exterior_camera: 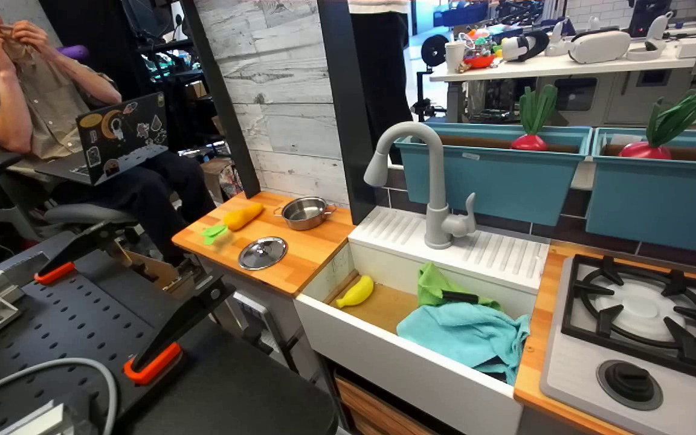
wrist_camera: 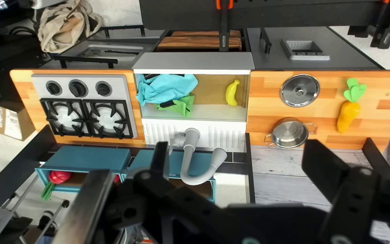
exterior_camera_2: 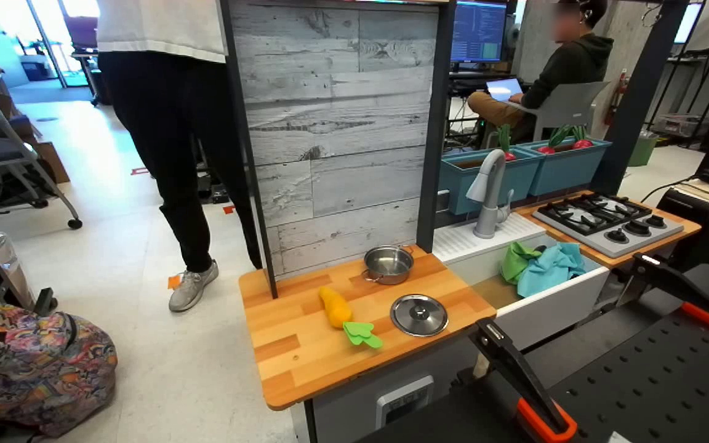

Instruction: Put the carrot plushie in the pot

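The carrot plushie, orange-yellow with green leaves, lies on the wooden counter in both exterior views [exterior_camera: 243, 217] [exterior_camera_2: 335, 309] and in the wrist view [wrist_camera: 348, 115]. The silver pot stands upright and uncovered near the plank wall, in both exterior views [exterior_camera: 304, 214] [exterior_camera_2: 388, 266] and in the wrist view [wrist_camera: 289, 133]. Nothing shows inside it. The plushie lies beside the pot, apart from it. My gripper [wrist_camera: 237, 145] is open and empty in the wrist view, its fingers spread wide, well above the scene. It is out of view in both exterior views.
A metal lid [exterior_camera: 263, 252] lies on the counter [exterior_camera_2: 305, 363] near the pot. The white sink [exterior_camera: 408, 368] holds a yellow banana [wrist_camera: 231, 93], a blue cloth [wrist_camera: 168, 88] and a green cloth. A tall grey faucet [exterior_camera: 437, 181] rises behind it. A stove [wrist_camera: 86, 105] stands beyond the sink.
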You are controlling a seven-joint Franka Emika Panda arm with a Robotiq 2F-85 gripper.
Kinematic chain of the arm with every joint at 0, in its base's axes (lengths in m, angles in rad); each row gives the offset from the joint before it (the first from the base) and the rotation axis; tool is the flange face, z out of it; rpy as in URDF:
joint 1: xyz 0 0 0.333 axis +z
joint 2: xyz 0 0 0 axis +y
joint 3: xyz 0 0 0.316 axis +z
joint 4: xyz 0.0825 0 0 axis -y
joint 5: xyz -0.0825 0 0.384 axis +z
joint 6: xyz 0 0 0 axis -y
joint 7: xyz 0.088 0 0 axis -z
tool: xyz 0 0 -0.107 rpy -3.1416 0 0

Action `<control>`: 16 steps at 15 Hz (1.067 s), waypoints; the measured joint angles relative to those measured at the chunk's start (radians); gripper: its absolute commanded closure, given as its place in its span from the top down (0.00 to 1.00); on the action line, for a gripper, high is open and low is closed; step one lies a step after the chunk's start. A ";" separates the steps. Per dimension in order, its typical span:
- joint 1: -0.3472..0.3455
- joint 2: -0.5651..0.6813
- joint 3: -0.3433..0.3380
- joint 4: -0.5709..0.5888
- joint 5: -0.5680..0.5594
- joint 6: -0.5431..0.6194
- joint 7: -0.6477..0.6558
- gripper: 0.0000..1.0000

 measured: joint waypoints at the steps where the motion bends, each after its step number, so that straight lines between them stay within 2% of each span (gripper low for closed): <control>1: 0.000 0.000 0.000 0.000 0.000 0.000 0.000 1.00; 6: 0.004 0.004 0.001 0.005 0.007 0.008 0.009 1.00; 8: 0.026 0.027 0.012 0.006 0.028 0.037 0.034 1.00; 12: 0.122 0.148 0.060 0.005 0.136 0.152 0.104 1.00; 16: 0.228 0.353 0.103 0.004 0.255 0.320 0.157 1.00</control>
